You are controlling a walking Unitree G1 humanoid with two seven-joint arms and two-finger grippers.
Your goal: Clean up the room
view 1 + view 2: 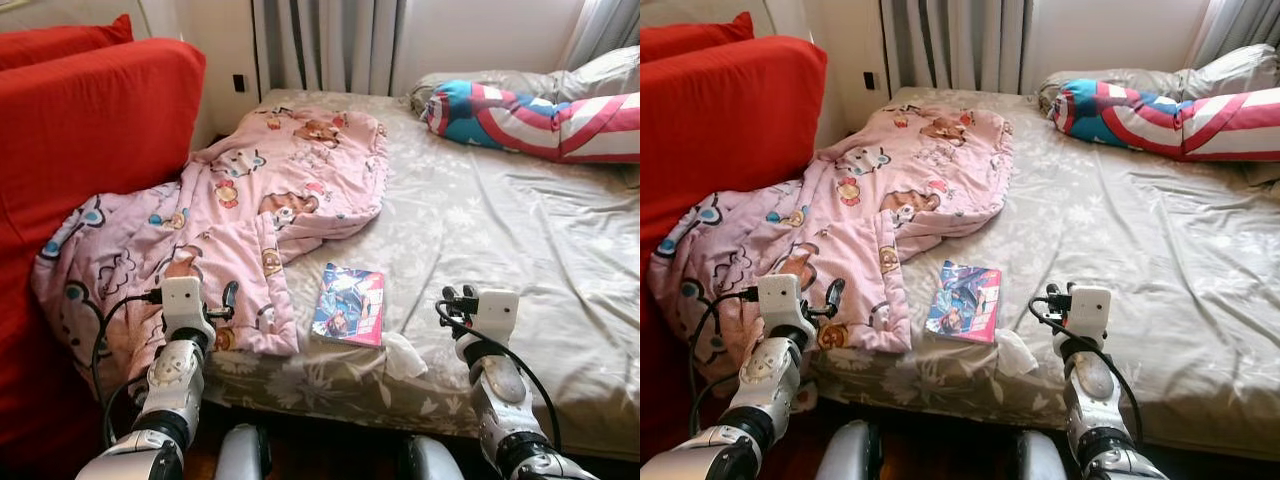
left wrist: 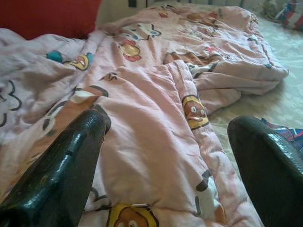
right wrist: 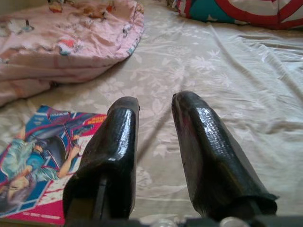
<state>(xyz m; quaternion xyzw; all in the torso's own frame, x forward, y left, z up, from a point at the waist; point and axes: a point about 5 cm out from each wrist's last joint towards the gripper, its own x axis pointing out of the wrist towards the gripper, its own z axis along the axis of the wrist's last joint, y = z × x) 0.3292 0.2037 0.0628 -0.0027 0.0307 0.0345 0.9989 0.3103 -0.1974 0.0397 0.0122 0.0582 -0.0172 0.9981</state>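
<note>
A pink cartoon-print blanket [image 1: 250, 200] lies crumpled over the bed's left half and spills onto the red sofa. A colourful comic book [image 1: 349, 304] lies flat on the grey flowered sheet [image 1: 500, 230] near the bed's front edge. Beside it sits a crumpled white tissue [image 1: 403, 355]. My left gripper [image 2: 170, 127] is open, its fingers [image 2: 71, 156] wide apart just above the blanket's near edge. My right gripper [image 3: 154, 101] hovers over the sheet to the right of the book, open by a narrow gap with nothing in it.
The red sofa [image 1: 90, 120] stands tight against the bed's left side. A red, white and blue striped bolster [image 1: 530, 115] and grey pillows lie at the bed's far right. Grey curtains [image 1: 325, 45] hang behind the bed. The sheet's right half is bare.
</note>
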